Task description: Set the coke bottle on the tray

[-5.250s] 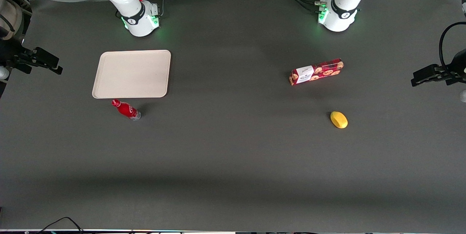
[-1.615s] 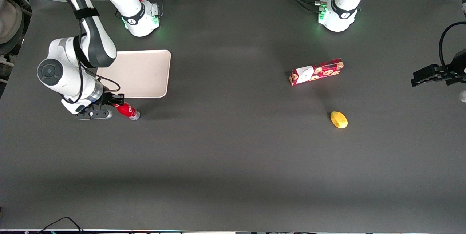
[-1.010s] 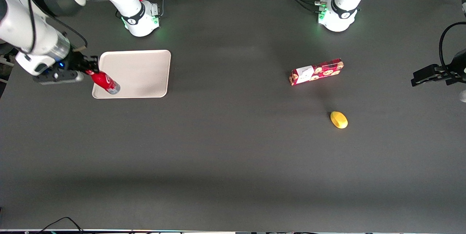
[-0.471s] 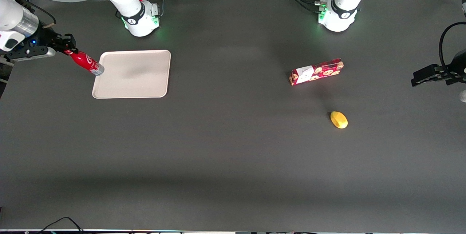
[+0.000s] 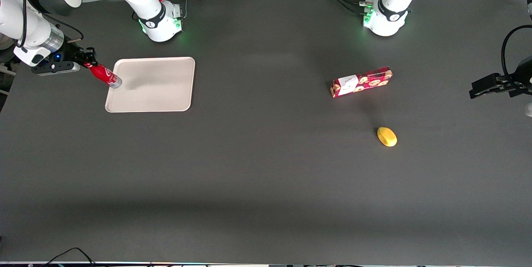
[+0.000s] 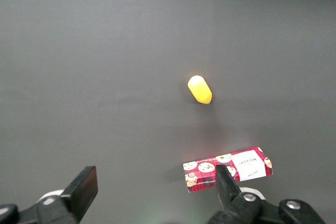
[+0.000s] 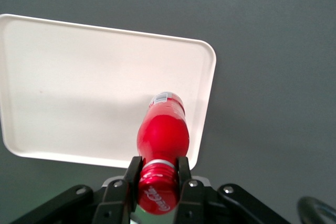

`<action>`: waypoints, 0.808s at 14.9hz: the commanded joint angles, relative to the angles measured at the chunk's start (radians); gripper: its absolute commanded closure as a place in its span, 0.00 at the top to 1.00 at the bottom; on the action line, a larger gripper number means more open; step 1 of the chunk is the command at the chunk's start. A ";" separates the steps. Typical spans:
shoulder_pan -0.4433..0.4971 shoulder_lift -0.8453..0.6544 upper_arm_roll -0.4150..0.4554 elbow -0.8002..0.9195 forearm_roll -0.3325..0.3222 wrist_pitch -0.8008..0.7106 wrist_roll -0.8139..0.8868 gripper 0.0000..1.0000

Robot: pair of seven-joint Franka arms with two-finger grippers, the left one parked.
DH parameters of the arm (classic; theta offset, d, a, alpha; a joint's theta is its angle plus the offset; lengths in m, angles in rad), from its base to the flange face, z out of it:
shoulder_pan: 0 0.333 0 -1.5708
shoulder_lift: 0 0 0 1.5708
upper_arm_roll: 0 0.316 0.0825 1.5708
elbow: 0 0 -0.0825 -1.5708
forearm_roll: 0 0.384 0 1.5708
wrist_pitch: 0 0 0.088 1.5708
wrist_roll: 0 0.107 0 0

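The gripper point(image 5: 88, 62) is hanging above the table at the working arm's end, its two fingers point(image 7: 132, 174) clamped on the neck of the coke bottle point(image 5: 104, 74) just under the red cap. The bottle is hanging clear of the surface, base pointing down toward the tray point(image 5: 158, 88), at the tray's edge toward the working arm's end. In the front view nothing is sitting between bottle and tray; the red cookie box point(image 5: 361, 82) and the yellow object point(image 5: 387, 136), at about five o'clock from the box, are lying well apart toward the parked arm's end. The right wrist view is showing what the front view cannot: the bottle's point(image 7: 162, 139) base is hanging over the tray's point(image 7: 79, 93) bare beige surface, inside a rounded corner. The left wrist view is showing the cookie pattern on the box point(image 6: 228, 168) and the yellow object point(image 6: 200, 89) at eleven o'clock from it.
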 commanded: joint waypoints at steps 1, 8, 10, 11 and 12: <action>-0.006 0.073 -0.060 -0.009 -0.022 0.075 -0.065 0.00; -0.009 0.161 -0.065 -0.013 -0.024 0.137 -0.059 0.00; -0.009 0.173 -0.065 -0.015 -0.024 0.146 -0.055 0.00; -0.010 0.177 -0.066 -0.015 -0.024 0.153 -0.055 0.01; -0.010 0.187 -0.077 -0.018 -0.022 0.160 -0.055 0.12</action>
